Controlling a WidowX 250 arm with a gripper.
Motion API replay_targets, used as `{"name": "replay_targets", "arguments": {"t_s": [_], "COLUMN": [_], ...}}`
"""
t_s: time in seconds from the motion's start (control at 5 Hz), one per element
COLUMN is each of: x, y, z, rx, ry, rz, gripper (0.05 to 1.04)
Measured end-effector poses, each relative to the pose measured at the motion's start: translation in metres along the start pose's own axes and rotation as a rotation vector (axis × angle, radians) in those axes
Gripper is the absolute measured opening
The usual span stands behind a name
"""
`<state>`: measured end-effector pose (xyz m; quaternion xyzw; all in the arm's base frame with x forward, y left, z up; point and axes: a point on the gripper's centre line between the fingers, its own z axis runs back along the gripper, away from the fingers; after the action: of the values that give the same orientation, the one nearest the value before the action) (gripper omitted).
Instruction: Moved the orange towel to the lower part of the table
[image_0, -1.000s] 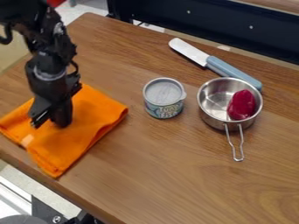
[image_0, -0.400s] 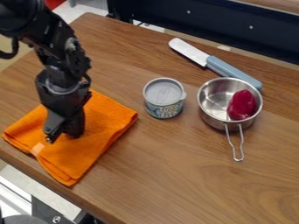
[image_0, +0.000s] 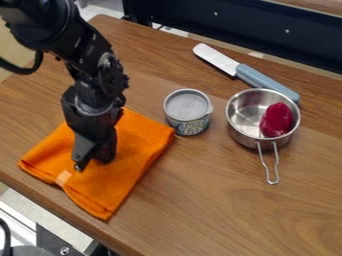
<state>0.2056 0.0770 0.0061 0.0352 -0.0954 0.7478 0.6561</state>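
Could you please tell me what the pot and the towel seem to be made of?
Pot: shiny bare metal, probably stainless steel, judging by its bright reflections and wire handle. Towel: matte, soft woven cloth, perhaps cotton, judging by its folded layers.

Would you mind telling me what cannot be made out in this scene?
All in the camera view:
- The patch of orange towel under the gripper, and how firmly the cloth is held, if at all: hidden by the gripper itself.
- The small print on the can: too small to read.
- The bottom of the metal pan beneath the red object: covered by that object.
- The rest of the arm: cut off at the upper left edge.
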Motion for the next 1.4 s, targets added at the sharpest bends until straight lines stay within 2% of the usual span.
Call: {"name": "replay_targets", "arguments": {"t_s": [0.6, 0.8, 1.4], "x": [-0.038, -0.057, -0.109], "y": [0.003, 0.006, 0.020], "z": [0.005, 0.007, 0.019], "rx": [-0.007, -0.026, -0.029], "ry": [0.006, 0.022, 0.057], "rz": [0.016, 0.005, -0.022], "gripper": [0.052, 0.052, 0.052]}}
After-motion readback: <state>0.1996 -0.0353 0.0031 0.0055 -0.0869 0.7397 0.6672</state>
